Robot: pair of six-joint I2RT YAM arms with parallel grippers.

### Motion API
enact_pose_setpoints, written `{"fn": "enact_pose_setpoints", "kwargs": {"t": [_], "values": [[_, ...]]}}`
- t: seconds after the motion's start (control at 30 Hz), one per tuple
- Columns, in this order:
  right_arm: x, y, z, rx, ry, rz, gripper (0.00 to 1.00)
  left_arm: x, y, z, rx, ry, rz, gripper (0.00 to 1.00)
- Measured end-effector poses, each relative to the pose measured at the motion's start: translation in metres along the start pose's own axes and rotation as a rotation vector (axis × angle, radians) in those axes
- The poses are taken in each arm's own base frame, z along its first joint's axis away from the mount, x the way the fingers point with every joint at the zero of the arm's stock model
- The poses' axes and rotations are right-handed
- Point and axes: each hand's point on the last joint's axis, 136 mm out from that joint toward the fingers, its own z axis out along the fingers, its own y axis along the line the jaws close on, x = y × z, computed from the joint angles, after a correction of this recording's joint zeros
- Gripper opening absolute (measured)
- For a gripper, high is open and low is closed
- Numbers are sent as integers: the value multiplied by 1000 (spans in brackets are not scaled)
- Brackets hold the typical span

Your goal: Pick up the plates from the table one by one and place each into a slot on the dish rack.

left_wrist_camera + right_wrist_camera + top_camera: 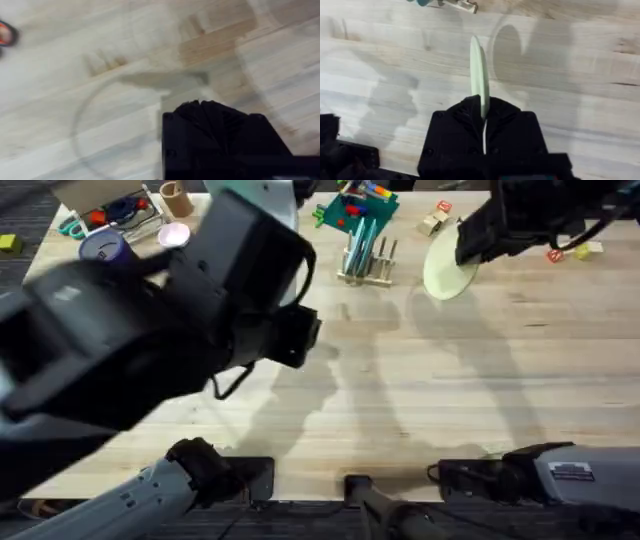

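Observation:
My right gripper [462,252] is shut on the pale cream-yellow plate [444,267], which hangs tilted above the table [430,380], to the right of the dish rack [366,268]. In the right wrist view the plate [479,75] shows edge-on between the black fingers [465,112], with a corner of the rack [461,4] beyond it. The sky-blue plate [357,248] stands upright among the rack's pegs. My left arm rises large and blurred close under the overhead camera. Its gripper [300,335] hangs over the table's left middle. The left wrist view shows that gripper [201,106] shut on nothing above bare wood.
A green toy-brick build [355,205] stands just behind the rack. A pink lid [174,235], a tape roll [103,248] and a tray of clutter [110,210] sit at the back left. Small wooden blocks [435,222] lie at the back right.

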Motion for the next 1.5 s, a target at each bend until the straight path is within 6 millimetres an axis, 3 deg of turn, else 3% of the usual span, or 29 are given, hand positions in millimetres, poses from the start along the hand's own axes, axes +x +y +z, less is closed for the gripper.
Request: {"fn": "enact_pose_setpoints", "kwargs": {"t": [0.13,0.17,0.33,0.37,0.67,1.13,1.5], "values": [[-4,18,-9,28,-34,8,31,-15,6,-16,-35,-36,68,51],[-5,22,-11,30,-43,14,31,-18,6,-19,-40,-44,85,154],[-9,36,-19,23,-76,65,31,-22,11,-22,-68,-58,124,911],[-10,38,-21,22,-81,76,31,-22,11,-22,-70,-58,128,971],[-18,47,-18,71,-33,137,30,-23,13,-22,-83,-61,139,992],[-56,63,-13,66,-67,236,30,-24,13,-22,-82,-66,140,993],[-68,68,12,73,-51,273,30,-28,12,-22,-78,-80,140,993]]}}
